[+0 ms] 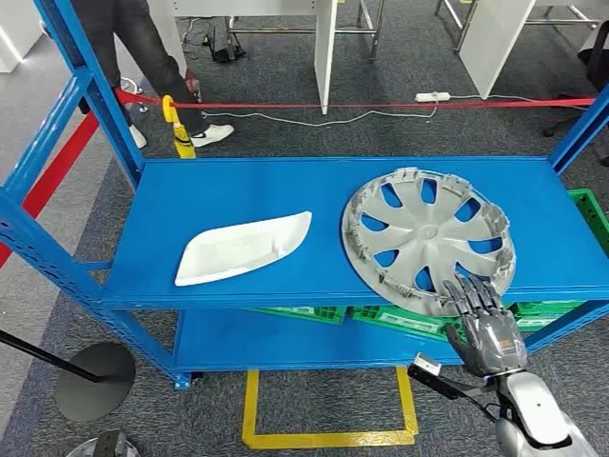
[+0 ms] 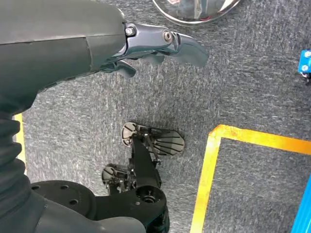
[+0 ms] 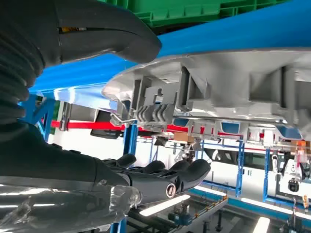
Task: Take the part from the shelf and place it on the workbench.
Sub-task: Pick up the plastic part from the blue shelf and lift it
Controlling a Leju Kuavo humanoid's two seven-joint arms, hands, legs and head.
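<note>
Head view, looking down on a blue shelf point(image 1: 237, 195) standing on grey carpet. A silver wheel cover point(image 1: 428, 237) lies flat on the top board at its right end, its near rim overhanging the front edge. The right hand point(image 1: 488, 328) reaches up from below at that rim; its dark fingers point(image 1: 470, 293) are spread and extended, their tips lying on the cover's near edge. The right wrist view shows the thumb point(image 3: 110, 34) on one side of the cover's rim point(image 3: 205, 92) and the fingers on the other, apart and with a gap to the rim, so the hand brackets the rim without clamping it.

A white, elongated panel point(image 1: 244, 249) lies flat on the same board, left of the cover and well apart from it. Green crates point(image 1: 402, 320) sit on the lower board beneath the cover. A yellow floor marking point(image 1: 326, 438) lies in front of the shelf, and a red barrier tape point(image 1: 373, 104) runs behind it, where a person's legs point(image 1: 154, 57) stand.

In the left wrist view the left hand point(image 2: 146, 48) hangs over the carpet, its fingers loosely extended and holding nothing.
</note>
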